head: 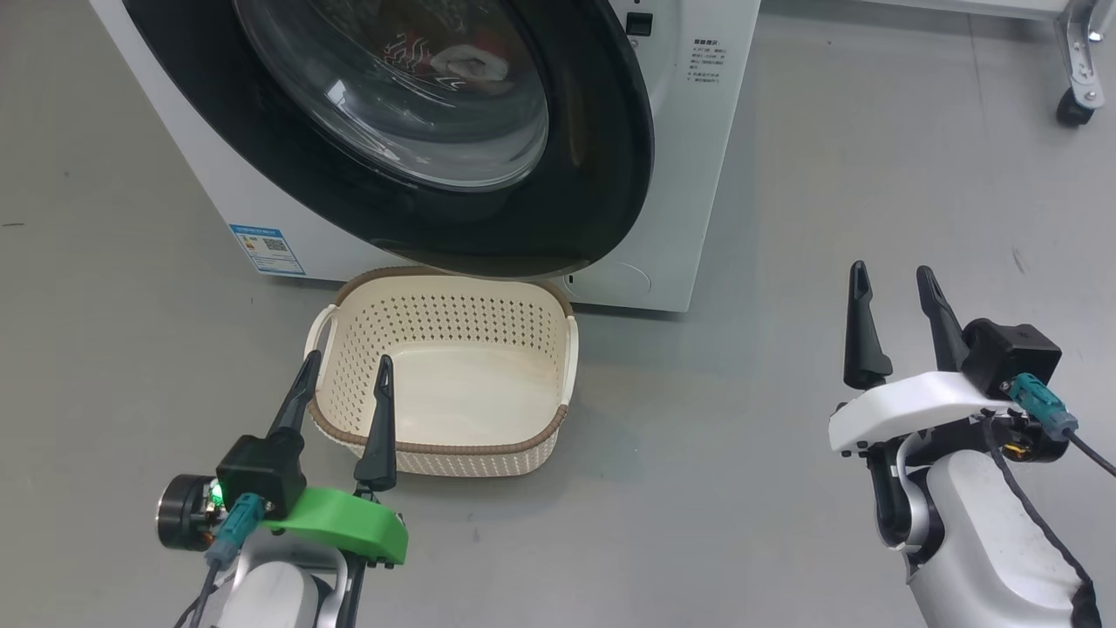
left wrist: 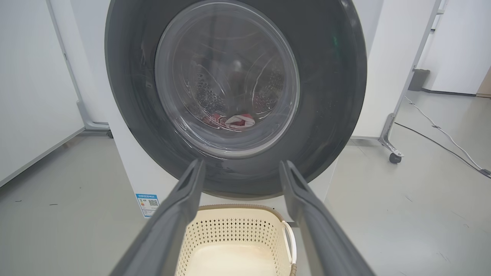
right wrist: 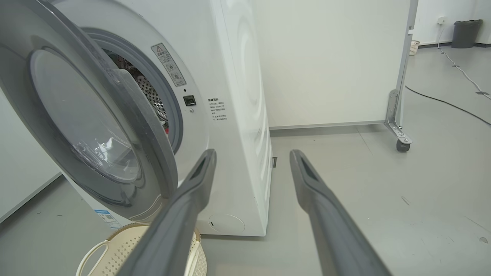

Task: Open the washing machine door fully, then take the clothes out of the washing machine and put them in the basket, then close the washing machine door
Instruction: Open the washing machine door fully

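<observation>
My left gripper hangs spread and empty, its two long dark fingers apart with nothing between them. Just ahead of its fingertips and a little lower sits the small cream plastic basket, with perforated sides and a brown woven-look rim. From the head the fingertips overlap its near wall; I cannot tell whether they touch it. Beyond the basket, straight ahead of this gripper, rises the large round washing machine door, a glossy black rim around a bulging clear glass bowl. Its lower edge overhangs the basket's far rim. Through that glass, ahead of my left fingertips and above them, lie the clothes, bright red fabric with white trim, at the bottom of the perforated steel drum. A small blue label sits low on the front, ahead and to this gripper's left.

My right gripper is likewise spread and carries nothing, above the bare grey floor. The big white front-loading washing machine stands ahead of it and to its left, well apart. The door is ajar, its free edge on this gripper's side, and the gap shows the grey rubber gasket.
</observation>
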Robot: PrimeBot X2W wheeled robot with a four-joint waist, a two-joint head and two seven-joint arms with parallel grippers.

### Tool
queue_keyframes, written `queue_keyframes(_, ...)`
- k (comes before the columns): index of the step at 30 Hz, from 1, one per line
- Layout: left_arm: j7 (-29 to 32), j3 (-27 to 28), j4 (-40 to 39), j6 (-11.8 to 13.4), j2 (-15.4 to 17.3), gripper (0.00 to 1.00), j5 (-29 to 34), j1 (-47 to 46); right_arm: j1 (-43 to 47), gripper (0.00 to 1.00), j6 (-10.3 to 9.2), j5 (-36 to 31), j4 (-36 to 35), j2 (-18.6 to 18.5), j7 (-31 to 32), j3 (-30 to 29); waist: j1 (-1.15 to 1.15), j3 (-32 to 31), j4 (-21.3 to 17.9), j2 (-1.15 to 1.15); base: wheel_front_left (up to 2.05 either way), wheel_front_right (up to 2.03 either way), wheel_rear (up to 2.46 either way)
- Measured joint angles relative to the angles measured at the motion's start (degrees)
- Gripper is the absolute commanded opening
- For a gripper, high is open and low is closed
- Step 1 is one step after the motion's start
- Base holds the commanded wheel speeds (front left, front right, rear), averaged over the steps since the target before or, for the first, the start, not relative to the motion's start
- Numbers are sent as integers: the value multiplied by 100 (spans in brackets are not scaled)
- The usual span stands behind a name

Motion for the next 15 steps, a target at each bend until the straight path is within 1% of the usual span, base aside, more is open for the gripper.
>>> queue_keyframes(15, 0, -4, 0, -31, 0, 100, 26, 41, 386, 100, -43, -131, -438, 52, -1, -89, 0, -19, 3, 0, 0, 0, 0)
